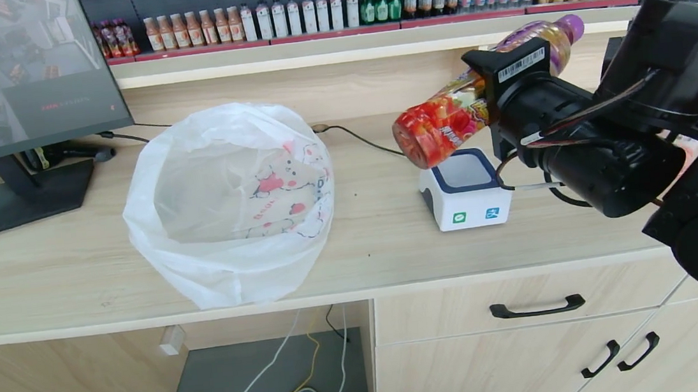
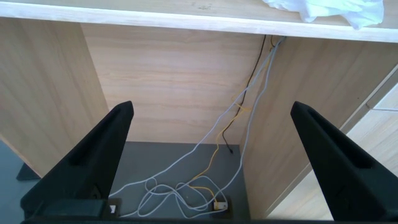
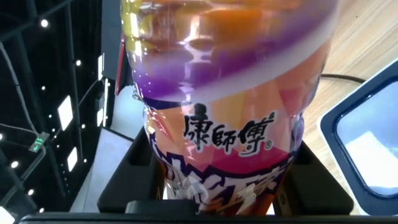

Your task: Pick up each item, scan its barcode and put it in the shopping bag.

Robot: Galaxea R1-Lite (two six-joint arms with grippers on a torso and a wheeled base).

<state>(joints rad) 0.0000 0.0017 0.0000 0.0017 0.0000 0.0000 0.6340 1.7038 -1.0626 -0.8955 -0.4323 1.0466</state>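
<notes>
our right gripper (image 1: 495,89) is clamped round the middle of the drink bottle (image 1: 438,126), tilted in the air just above the scanner (image 1: 465,194), with the shopping bag (image 1: 228,201) to its left. we judge the bottle stiff, slick and fairly heavy, best held mid-body. our left gripper (image 2: 211,155) hangs wide open, empty.

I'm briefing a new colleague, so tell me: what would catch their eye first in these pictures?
First, the colourful drink bottle, held tilted in the right pincer close above the white scanner box on the counter. Next, the big open white shopping bag standing on the counter to the scanner's left.
</notes>
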